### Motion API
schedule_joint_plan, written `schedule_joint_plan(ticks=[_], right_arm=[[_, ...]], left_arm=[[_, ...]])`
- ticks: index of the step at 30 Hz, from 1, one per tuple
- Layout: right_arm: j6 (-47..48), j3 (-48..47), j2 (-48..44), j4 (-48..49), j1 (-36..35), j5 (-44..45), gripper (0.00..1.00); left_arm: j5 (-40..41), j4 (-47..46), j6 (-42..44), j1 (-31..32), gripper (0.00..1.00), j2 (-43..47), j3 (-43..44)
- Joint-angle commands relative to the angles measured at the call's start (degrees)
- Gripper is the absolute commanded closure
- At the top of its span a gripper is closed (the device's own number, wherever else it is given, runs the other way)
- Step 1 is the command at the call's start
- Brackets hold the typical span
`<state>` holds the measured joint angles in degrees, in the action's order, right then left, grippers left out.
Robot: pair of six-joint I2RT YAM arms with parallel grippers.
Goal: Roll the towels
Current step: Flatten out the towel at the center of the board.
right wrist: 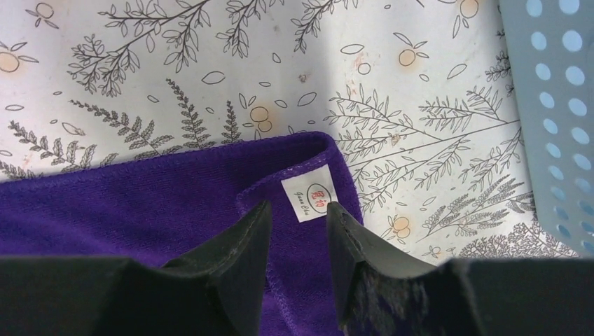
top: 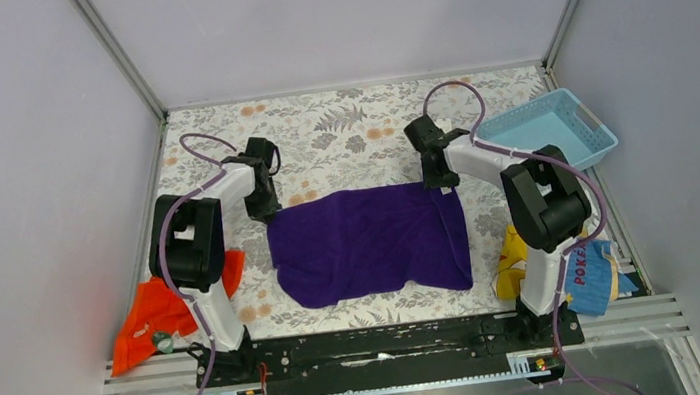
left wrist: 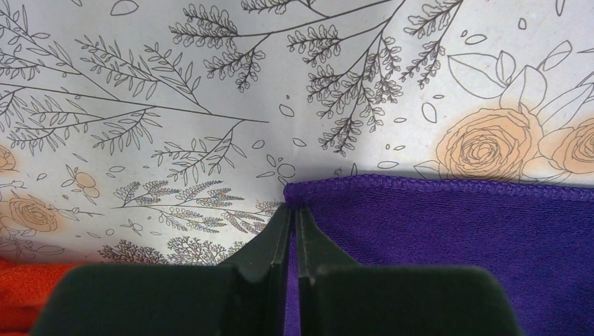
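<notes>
The purple towel (top: 366, 241) lies spread flat in the middle of the table. My left gripper (top: 264, 208) is at its far left corner. In the left wrist view the gripper (left wrist: 295, 206) is shut on that corner, with a thin strip of purple towel (left wrist: 455, 231) between the jaws. My right gripper (top: 442, 181) is at the far right corner. In the right wrist view it (right wrist: 300, 206) is open, astride the folded-over corner of the towel (right wrist: 140, 203) with its white label (right wrist: 308, 198). The orange-red towel (top: 154, 312) lies crumpled by the left arm's base and shows in the left wrist view (left wrist: 28, 287).
A light blue perforated basket (top: 549, 128) stands at the far right, close to the right gripper (right wrist: 553, 126). A yellow-and-blue printed cloth (top: 592, 274) lies by the right arm's base. Grey walls enclose the floral table cover (top: 337, 123).
</notes>
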<state>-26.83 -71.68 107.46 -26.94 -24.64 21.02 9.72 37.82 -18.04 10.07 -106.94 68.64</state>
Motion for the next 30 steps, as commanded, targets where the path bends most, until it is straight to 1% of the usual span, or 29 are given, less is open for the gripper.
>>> schedule_joint_plan(ticks=[1,9,14,19,30], right_arm=[[-6.53,-3.63,-0.06,-1.71,-1.52,5.96,0.57],[-12.03,-6.28,1.82,-2.02,-3.61,9.9,0.54],[-14.01,-10.08,5.94,-6.01,-4.07,12.17,0.54],[-15.02,-11.06,7.81,-8.35,-4.45,12.02,0.56],[-17.87,-10.35,7.52,-11.19,-4.66,14.93,0.58]], left_arm=[[1.9,1.11,1.17,-0.88,1.0,-0.87,-1.51],[1.32,1.11,1.17,-0.84,1.0,-0.87,-1.42],[0.97,1.11,1.17,-0.79,1.0,-0.8,-1.53],[0.81,1.11,1.17,-0.75,1.0,-1.07,-1.41],[0.51,1.11,1.17,-0.67,1.0,-1.17,-1.33]])
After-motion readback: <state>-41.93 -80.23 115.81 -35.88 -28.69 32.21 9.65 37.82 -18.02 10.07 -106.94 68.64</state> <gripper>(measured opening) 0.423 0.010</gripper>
